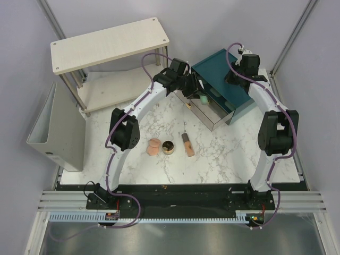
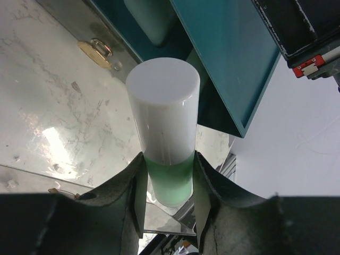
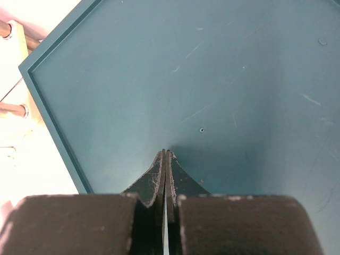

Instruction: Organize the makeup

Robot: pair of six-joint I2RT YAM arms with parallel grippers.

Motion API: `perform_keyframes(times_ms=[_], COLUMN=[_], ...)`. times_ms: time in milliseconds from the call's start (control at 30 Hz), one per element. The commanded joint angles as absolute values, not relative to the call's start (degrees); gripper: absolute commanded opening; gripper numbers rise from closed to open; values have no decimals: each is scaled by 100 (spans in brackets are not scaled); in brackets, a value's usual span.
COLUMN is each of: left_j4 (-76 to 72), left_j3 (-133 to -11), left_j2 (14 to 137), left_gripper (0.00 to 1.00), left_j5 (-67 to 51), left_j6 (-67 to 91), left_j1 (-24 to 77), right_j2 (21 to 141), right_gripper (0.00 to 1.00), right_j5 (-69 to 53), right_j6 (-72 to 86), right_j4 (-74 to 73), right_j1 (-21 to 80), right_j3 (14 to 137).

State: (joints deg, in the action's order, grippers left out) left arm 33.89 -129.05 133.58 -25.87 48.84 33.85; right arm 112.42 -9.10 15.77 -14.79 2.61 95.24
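Mint-green cylinder sits clamped in left pincer, right pincer clenched empty over teal box

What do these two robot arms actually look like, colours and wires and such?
Both the left arm and right arm are slim white segments linked by chunky black joints. A purple cable loops along the outside of each. The jaws are dark, wedge-shaped plates, matte and a little worn.
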Motion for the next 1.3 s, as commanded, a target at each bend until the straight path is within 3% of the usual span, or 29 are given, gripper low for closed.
perform_keyframes(times_ms=[0, 200, 500, 733, 1000, 1267], left_j4=[3129, 3138, 3383, 3595, 3227, 3498], left_j3=[-13228, -13236, -13131, -11165, -8494, -8358], left_j2=[13289, 13245, 12596, 11094, 9791, 10441], left_gripper=[43, 49, 45, 46, 52, 54], left_j5=[-2795, -2769, -2549, -2452, -2470, -1917], left_j6=[4922, 4782, 4036, 3314, 3647, 3947], left_j1=[3393, 3384, 3375, 3410, 3489, 3761], right_j2=[11522, 11479, 11391, 11364, 11338, 11268], right_gripper=[0, 0, 0, 0, 0, 0], right_j5=[-1046, -1064, -1055, -1055, -1072, -1099], right_j6=[1547, 1529, 1485, 1485, 1494, 1485], right_j4=[-2672, -2663, -2672, -2672, -2646, -2602], right_j1=[308, 308, 316, 316, 316, 316], right_j3=[9097, 9053, 9000, 8982, 8895, 8675])
